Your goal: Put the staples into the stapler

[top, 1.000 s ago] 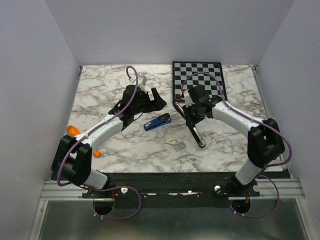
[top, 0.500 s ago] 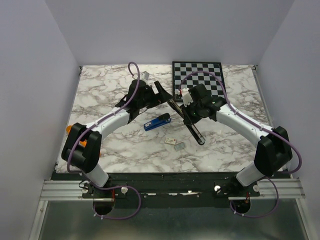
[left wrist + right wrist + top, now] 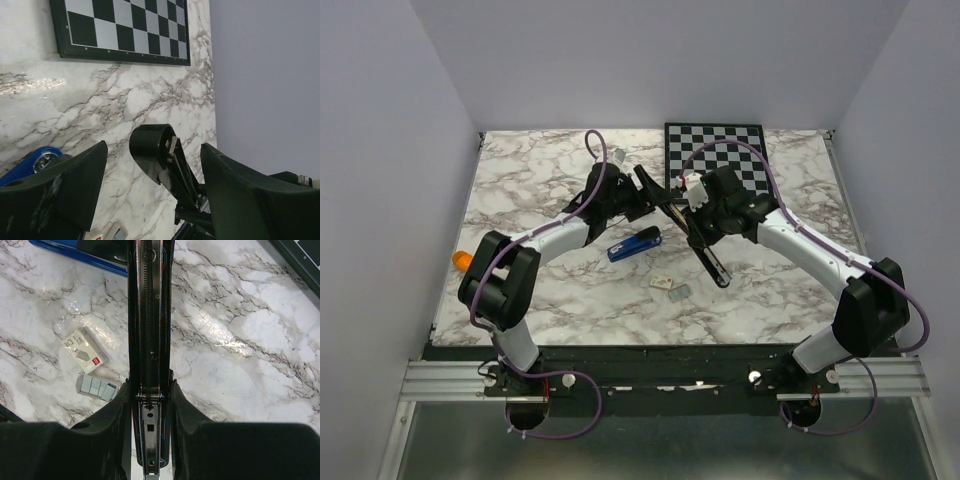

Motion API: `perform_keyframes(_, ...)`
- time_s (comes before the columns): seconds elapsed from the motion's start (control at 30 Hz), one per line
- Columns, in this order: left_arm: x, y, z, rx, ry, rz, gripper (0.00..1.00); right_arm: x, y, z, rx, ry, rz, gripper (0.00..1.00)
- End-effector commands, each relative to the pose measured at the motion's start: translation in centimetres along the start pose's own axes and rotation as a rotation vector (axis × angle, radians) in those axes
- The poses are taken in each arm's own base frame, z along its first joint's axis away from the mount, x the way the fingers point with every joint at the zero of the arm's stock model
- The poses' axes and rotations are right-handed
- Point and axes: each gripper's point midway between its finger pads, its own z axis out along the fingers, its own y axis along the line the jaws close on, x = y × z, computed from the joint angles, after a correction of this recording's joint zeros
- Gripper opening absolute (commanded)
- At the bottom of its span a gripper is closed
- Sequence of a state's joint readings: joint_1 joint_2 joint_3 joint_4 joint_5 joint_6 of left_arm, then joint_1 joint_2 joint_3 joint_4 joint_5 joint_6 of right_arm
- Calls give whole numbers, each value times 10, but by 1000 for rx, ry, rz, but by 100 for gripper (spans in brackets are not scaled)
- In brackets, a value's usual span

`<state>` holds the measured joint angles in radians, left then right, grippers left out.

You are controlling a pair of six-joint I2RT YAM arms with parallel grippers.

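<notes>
My right gripper (image 3: 703, 222) is shut on a long black stapler (image 3: 713, 268), opened out, and holds it tilted above the table. In the right wrist view the stapler (image 3: 150, 315) runs up between my fingers (image 3: 112, 415) with its spring channel showing. My left gripper (image 3: 647, 190) is open, and its jaws flank the stapler's raised rounded end (image 3: 150, 147) without touching it. The staples (image 3: 680, 292), a small grey block, lie on the marble beside a tiny white box (image 3: 662, 283). Both also show in the right wrist view, the staples (image 3: 96, 386) below the box (image 3: 85, 350).
A blue stapler (image 3: 635, 243) lies on the marble table (image 3: 520, 200) between the arms, just left of the black one. A checkerboard (image 3: 730, 150) lies at the back right. An orange object (image 3: 465, 260) sits at the left edge behind the left arm.
My left gripper has moved right and forward until its open jaws flank the black stapler's raised end. My right gripper has risen slightly, still holding the stapler.
</notes>
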<state>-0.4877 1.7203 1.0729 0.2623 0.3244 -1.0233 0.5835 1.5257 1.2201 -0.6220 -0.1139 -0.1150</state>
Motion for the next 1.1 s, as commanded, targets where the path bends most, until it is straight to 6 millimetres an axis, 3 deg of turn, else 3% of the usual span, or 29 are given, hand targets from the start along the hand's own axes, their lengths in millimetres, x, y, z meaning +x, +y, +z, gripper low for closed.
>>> perform_keyframes(0.0, -1, -37, 3, 134, 6, -10, 80, -29, 6, -18, -24, -106, -36, 1)
perform_keyframes(0.33, 7, -38, 4, 188, 18, -25, 55, -24, 3, -12, -9, -92, -43, 1)
perform_keyframes(0.67, 9, -22, -3, 132, -14, 104, 15, -4, -7, 19, 30, 3, -40, 1)
perform_keyframes(0.93, 25, -3, -1, 37, -20, 232, 4, 3, -15, 56, 46, 81, -30, 1)
perform_keyframes(1.07, 29, 7, 1, -21, -30, 246, 1, 8, -18, 74, 54, 120, -20, 10)
